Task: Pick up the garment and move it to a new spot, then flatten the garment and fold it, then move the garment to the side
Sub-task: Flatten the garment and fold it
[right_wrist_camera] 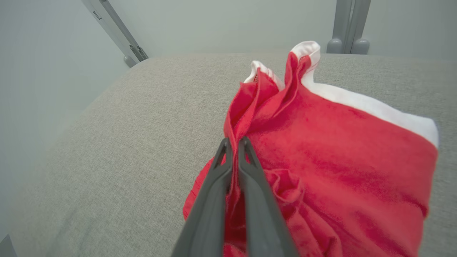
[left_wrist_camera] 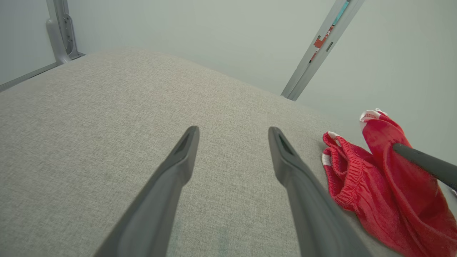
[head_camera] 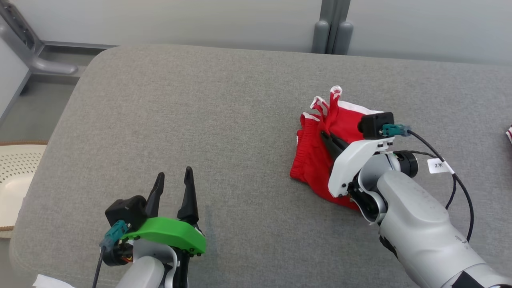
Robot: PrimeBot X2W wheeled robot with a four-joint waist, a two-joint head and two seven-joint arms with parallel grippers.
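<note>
The garment (head_camera: 316, 148) is red with white trim, bunched in a heap on the grey padded table (head_camera: 200, 120) right of centre. My right gripper (head_camera: 325, 136) is shut on a raised fold of it; in the right wrist view the two dark fingers pinch the red cloth (right_wrist_camera: 321, 150) at the gripper's tips (right_wrist_camera: 234, 142). My left gripper (head_camera: 174, 180) stands open at the lower left above bare table, nothing between its fingers. The left wrist view has the open left gripper (left_wrist_camera: 234, 134) with the garment (left_wrist_camera: 375, 182) off to the right, apart from it.
A pale perforated basket (head_camera: 16, 176) sits beside the table at the left edge. Grey posts (head_camera: 332, 32) stand behind the table's far edge. A scrap of red and white cloth (head_camera: 509, 134) peeks in at the far right. A cable (head_camera: 456, 180) loops by my right wrist.
</note>
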